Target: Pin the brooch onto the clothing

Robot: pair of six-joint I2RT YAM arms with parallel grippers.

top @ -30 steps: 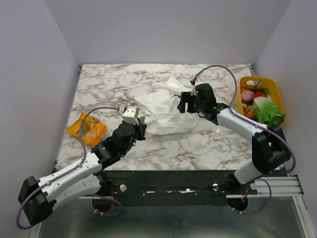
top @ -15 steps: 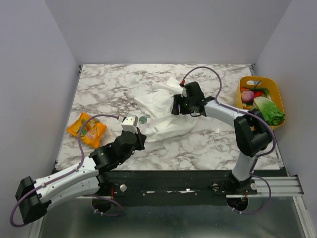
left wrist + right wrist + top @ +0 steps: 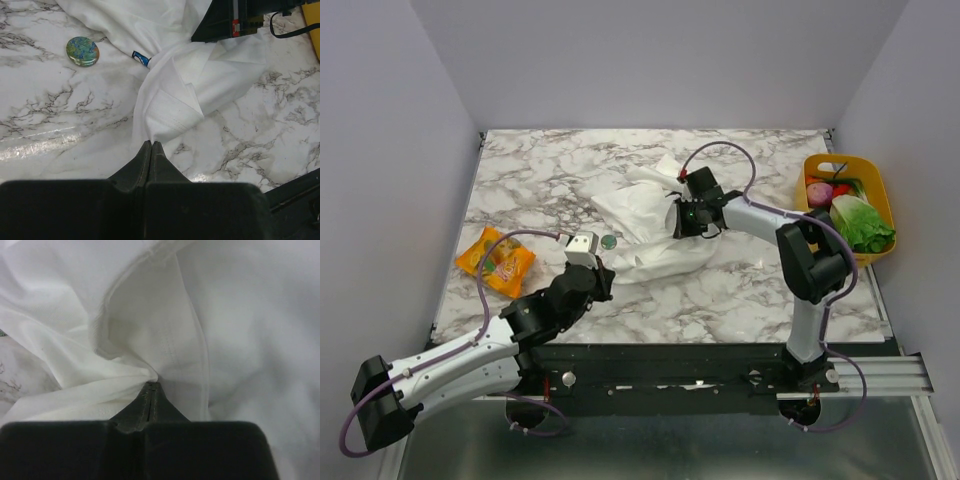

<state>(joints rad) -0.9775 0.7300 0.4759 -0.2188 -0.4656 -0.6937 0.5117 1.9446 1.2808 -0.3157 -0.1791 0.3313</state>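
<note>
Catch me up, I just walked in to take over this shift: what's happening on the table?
Both arms have hold of the crumpled white T-shirt on the marble table. The left pincer is shut on its near edge, the right pincer on a fold farther back. The brooch lies on the table beside the shirt, untouched and not yet pinned.

You are viewing a brightly, evenly lit scene. Overhead light is casting soft shadows and glaring in a pale streak off the marble table (image 3: 45, 142). The shirt (image 3: 240, 315) is washing out, slightly blurred, in the right wrist view.
</note>
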